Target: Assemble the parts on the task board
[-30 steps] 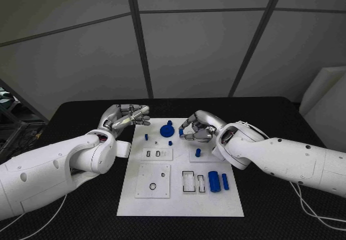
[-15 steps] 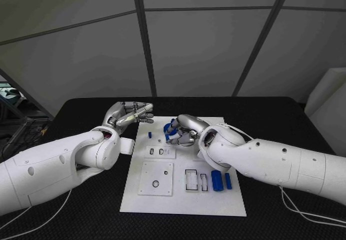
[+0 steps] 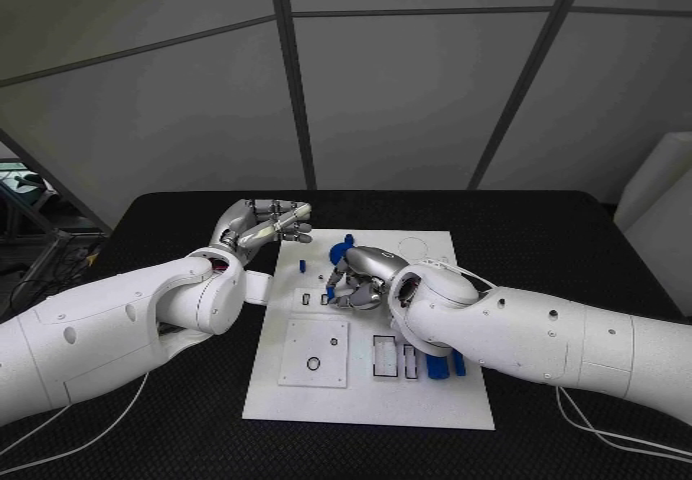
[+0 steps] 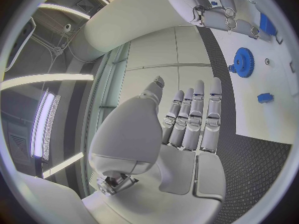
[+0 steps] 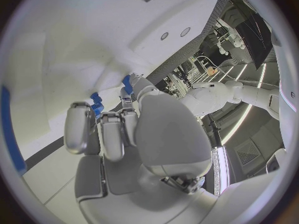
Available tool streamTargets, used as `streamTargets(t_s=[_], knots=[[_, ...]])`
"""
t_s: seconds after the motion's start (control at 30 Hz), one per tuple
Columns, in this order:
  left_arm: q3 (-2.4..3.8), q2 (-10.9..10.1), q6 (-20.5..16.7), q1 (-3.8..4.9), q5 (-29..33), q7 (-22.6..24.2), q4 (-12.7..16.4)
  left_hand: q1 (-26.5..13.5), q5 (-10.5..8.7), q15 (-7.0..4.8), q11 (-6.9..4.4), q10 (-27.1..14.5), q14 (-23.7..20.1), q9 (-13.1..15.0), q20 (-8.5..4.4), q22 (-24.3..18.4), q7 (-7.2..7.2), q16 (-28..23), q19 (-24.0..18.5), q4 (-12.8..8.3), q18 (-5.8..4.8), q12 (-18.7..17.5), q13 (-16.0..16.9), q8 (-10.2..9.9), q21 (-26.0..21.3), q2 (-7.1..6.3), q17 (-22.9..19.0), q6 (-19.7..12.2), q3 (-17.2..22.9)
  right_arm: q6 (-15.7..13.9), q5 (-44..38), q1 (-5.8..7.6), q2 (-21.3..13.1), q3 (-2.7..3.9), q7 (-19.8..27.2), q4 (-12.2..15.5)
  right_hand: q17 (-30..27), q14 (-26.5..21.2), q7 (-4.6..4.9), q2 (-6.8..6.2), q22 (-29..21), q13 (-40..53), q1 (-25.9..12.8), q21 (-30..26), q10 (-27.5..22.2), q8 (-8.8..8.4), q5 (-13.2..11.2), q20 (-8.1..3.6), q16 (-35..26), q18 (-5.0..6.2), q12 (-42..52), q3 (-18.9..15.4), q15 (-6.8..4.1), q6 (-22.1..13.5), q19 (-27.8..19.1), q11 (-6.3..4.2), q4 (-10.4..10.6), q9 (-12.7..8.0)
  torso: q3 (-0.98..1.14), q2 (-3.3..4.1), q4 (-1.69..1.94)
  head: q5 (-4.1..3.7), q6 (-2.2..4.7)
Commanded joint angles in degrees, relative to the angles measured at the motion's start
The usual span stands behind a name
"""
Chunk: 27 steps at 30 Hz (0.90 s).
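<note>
The right hand (image 3: 364,280) is curling over the middle of the task board (image 3: 433,405), pinching a small blue part (image 5: 95,104) whose shape is mostly lying hidden behind its fingers. The left hand (image 3: 267,226) is hovering above the table (image 3: 159,215) just beside the board's far left edge, holding nothing, fingers extended side by side. The blue gear (image 4: 243,62) is sitting near the board's far end, partly covered by the right hand in the head view.

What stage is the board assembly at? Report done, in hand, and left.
Done: nothing clearly seated. In hand: the right hand pinches a small blue part over the task board. The left hand holds nothing. Left: the blue gear and the blue cylinders lie loose.
</note>
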Motion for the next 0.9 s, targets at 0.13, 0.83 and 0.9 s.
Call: streamTargets(t_s=[0.13,0.83,0.9], knots=[[0.05,0.09,0.69,0.09,-0.07,0.12,-0.03,-0.19,-0.22,0.33,-0.12,-0.08,0.07,-0.03,-0.03,0.07,0.27,-0.31,-0.34,-0.30,2.69,-0.33,-0.02,-0.35,0.17,0.53,0.05,0.18,-0.09,2.28,-2.04,-0.04,-0.19,-0.39,-1.37,-0.01,8.79,4.55,-0.40,0.05,-0.08,5.12,-0.75,0.13,-0.05,0.36,0.36,-0.11,0.14,-0.39,-0.25,0.32,-0.31,0.77,0.19,-0.16,-0.14,0.39,0.00,-0.04,-0.04,0.09,-0.23],[0.05,0.03,0.66,0.09,-0.07,0.09,-0.19,-0.19,-0.22,0.33,-0.12,-0.08,0.07,-0.03,-0.03,0.07,0.27,-0.31,-0.34,-0.30,2.69,-0.33,-0.02,-0.35,0.17,0.53,0.05,0.18,-0.09,3.56,-3.21,-0.13,-1.33,-0.47,-2.18,1.19,8.80,4.55,-0.33,-0.43,-0.04,5.06,-1.41,0.13,-0.13,0.17,0.33,-0.09,0.15,-0.40,-0.34,0.30,-0.27,0.53,0.20,-0.12,-0.07,0.33,-0.03,-0.03,-0.01,0.19,-0.58],[0.05,0.02,0.66,0.09,-0.07,0.09,-0.20,-0.19,-0.22,0.33,-0.12,-0.08,0.07,-0.03,-0.03,0.07,0.27,-0.31,-0.34,-0.30,2.69,-0.33,-0.02,-0.35,0.17,0.53,0.05,0.18,-0.09,3.65,-3.26,-0.14,-1.32,-0.47,-2.15,1.30,8.75,4.53,-0.26,-0.68,-0.12,4.96,-1.64,0.09,-0.23,0.05,0.32,-0.07,0.12,-0.38,-0.46,0.27,-0.24,0.35,0.15,-0.07,-0.07,0.28,-0.03,-0.04,-0.01,0.20,-0.61]])
